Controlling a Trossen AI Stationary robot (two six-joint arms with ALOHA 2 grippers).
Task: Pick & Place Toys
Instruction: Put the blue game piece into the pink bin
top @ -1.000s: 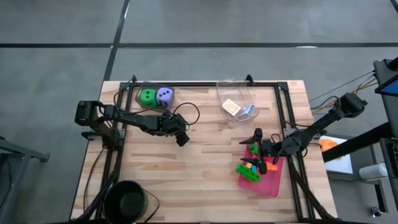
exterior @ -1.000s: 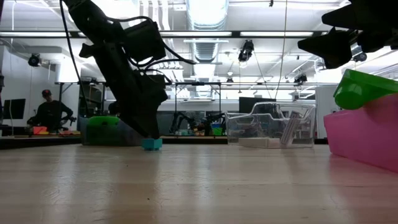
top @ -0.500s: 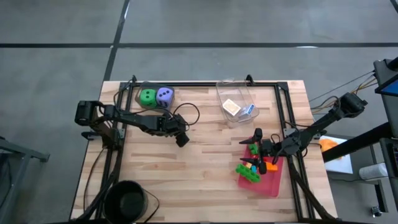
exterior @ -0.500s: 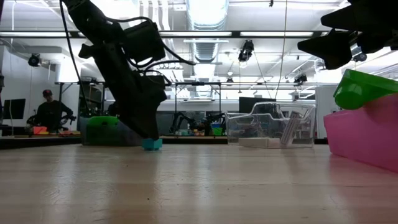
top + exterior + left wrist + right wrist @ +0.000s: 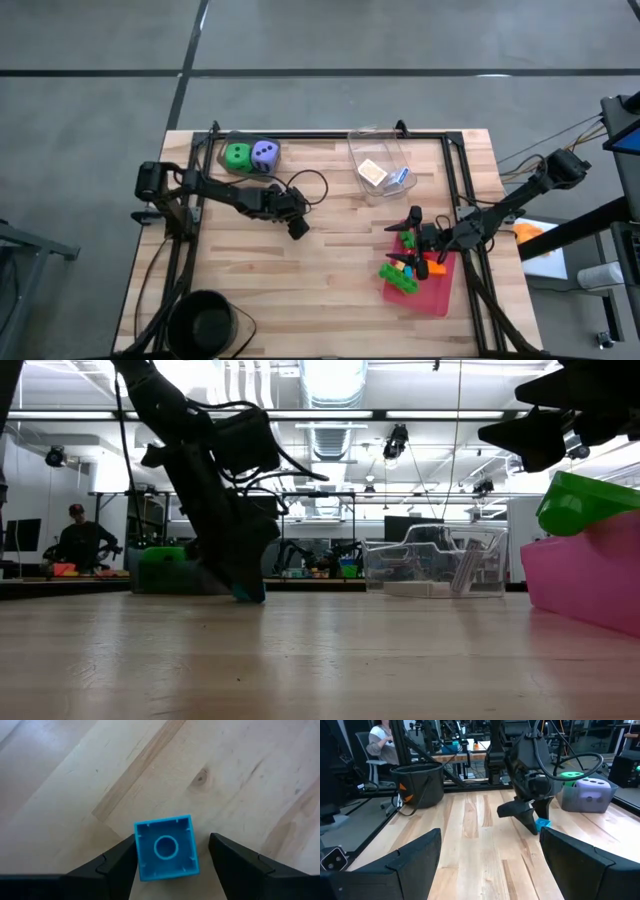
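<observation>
Having come down, the left gripper (image 5: 170, 860) now straddles the blue brick (image 5: 166, 847), fingers apart.

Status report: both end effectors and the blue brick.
Left end effector open, straddling blue brick on table. Right end effector open, above pink tray. Nothing in the way.

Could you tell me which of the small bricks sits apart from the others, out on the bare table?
The blue brick: it lies on the wood between the left gripper's open fingers, while the other bricks are piled in the pink tray.
</observation>
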